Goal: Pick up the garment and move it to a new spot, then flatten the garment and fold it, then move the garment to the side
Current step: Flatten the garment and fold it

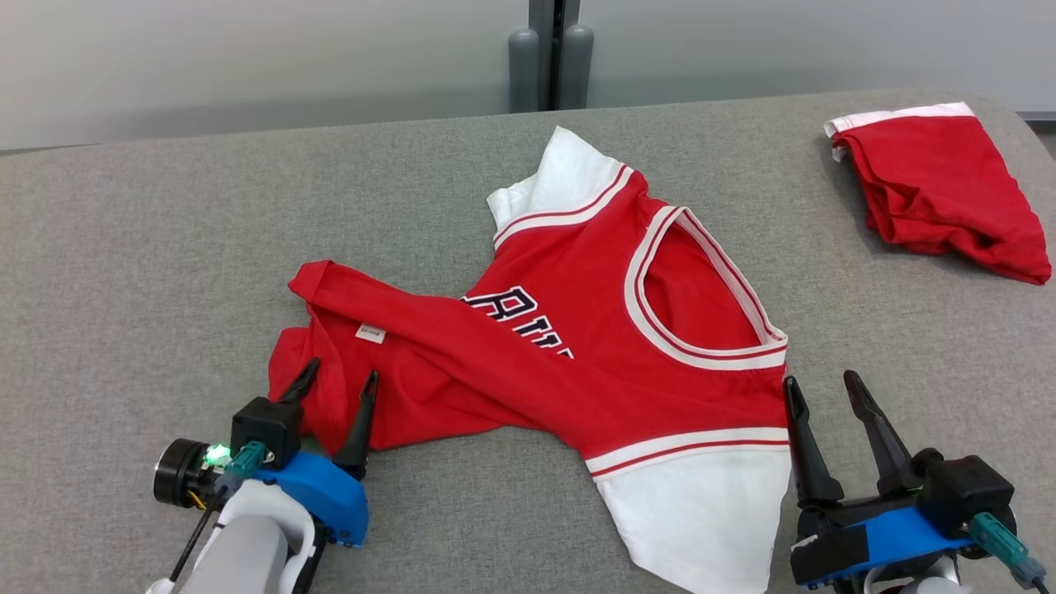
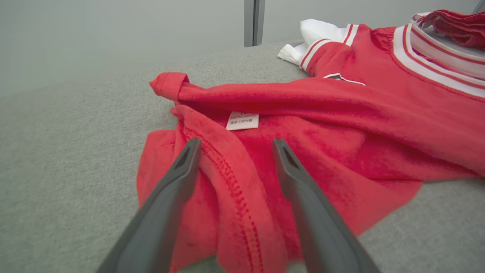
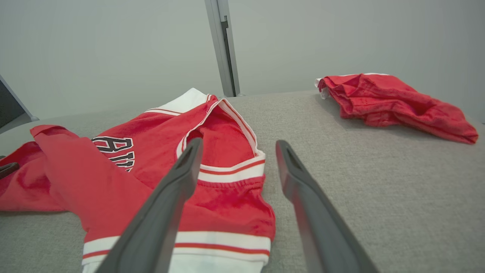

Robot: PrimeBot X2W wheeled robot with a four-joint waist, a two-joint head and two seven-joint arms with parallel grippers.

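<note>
Grey fabric table (image 1: pixel 148 247), red garment (image 1: pixel 577 272), wall (image 1: pixel 247 58)

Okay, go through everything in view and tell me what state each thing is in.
Jersey: rumpled, lower part twisted over, lying loose on the table.
Other red garment: bunched at the table's far right.
Left gripper: open, fingers either side of a jersey fold.
Right gripper: open, beside the jersey's edge, holding nothing.
</note>
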